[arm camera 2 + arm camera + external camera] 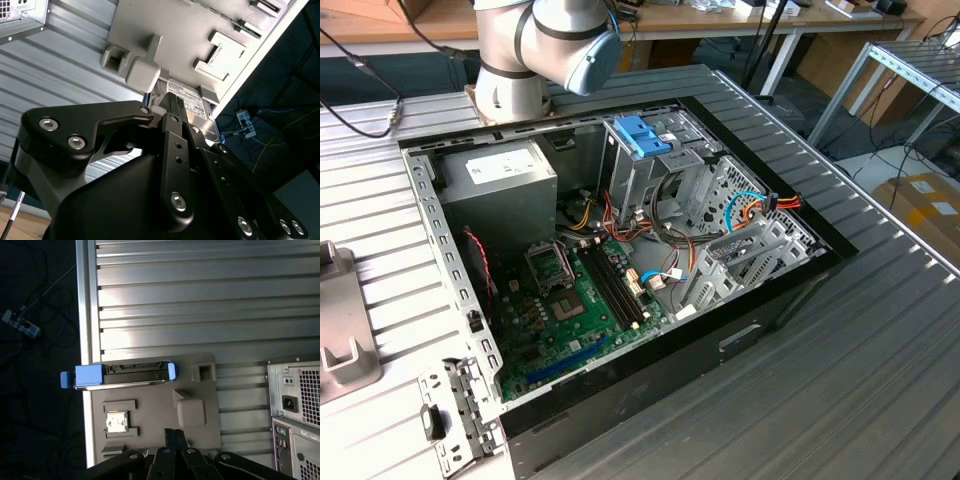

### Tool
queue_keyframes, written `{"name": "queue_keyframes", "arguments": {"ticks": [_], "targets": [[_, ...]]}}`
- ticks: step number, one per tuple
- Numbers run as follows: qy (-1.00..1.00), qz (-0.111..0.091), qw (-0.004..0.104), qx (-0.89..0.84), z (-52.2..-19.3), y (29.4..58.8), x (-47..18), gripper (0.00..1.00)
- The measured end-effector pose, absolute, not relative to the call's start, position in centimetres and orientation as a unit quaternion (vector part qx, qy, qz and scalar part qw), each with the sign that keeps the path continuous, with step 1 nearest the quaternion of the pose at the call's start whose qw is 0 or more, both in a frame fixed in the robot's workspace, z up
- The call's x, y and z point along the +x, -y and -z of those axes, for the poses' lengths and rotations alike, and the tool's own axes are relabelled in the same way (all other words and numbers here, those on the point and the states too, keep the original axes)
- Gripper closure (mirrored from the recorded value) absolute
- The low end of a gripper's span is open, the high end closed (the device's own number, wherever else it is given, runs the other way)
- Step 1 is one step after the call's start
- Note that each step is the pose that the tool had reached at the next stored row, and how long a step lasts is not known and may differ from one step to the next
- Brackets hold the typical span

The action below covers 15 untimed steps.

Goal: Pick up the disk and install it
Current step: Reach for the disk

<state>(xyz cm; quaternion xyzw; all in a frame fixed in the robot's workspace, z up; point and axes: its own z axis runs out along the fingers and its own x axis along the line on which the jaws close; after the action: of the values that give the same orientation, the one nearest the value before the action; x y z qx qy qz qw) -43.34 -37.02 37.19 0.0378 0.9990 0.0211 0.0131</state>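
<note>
Disk (pixel 132 374) stands on edge in the grey holder (pixel 150 412), at the edge of the slatted desk (pixel 200 305). Claw (pixel 175 434) hangs over the holder, pinched narrow, gripping nothing. Open PC case (pixel 430 215) sits mid-frame in the exterior view.

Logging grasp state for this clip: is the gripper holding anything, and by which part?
Nothing is held, as far as the first wrist view shows: the gripper sits apart from the disk, which stands on edge in its grey holder.
</note>
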Motion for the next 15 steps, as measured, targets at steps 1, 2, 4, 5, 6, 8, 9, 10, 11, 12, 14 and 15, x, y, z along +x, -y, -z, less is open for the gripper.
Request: {"name": "queue_keyframes", "arguments": {"ticks": [1, 2, 4, 5, 6, 8, 9, 10, 11, 12, 14, 15], "targets": [[-0.999, -0.021, 0.013, 0.038, -37.1, 37.0, -43.4, 0.90], [-0.999, -0.021, 0.013, 0.038, -37.0, 37.0, -43.4, 0.90], [-0.999, -0.021, 0.013, 0.038, -36.8, 37.0, -43.5, 0.90], [-0.999, -0.021, 0.013, 0.038, -36.8, 37.0, -43.5, 0.90], [-0.999, -0.021, 0.013, 0.038, -36.6, 37.0, -43.5, 0.90], [-0.999, -0.021, 0.013, 0.038, -36.4, 36.9, -43.6, 0.90], [-0.999, -0.021, 0.013, 0.038, -36.3, 36.9, -43.6, 0.90], [-0.999, -0.021, 0.013, 0.038, -36.2, 36.9, -43.6, 0.90], [-0.999, -0.021, 0.013, 0.038, -36.1, 36.9, -43.6, 0.90], [-0.999, -0.021, 0.013, 0.038, -36.1, 36.9, -43.6, 0.90], [-0.999, -0.021, 0.013, 0.038, -35.9, 36.9, -43.7, 0.90], [-0.999, -0.021, 0.013, 0.038, -35.8, 36.9, -43.7, 0.90]]}}
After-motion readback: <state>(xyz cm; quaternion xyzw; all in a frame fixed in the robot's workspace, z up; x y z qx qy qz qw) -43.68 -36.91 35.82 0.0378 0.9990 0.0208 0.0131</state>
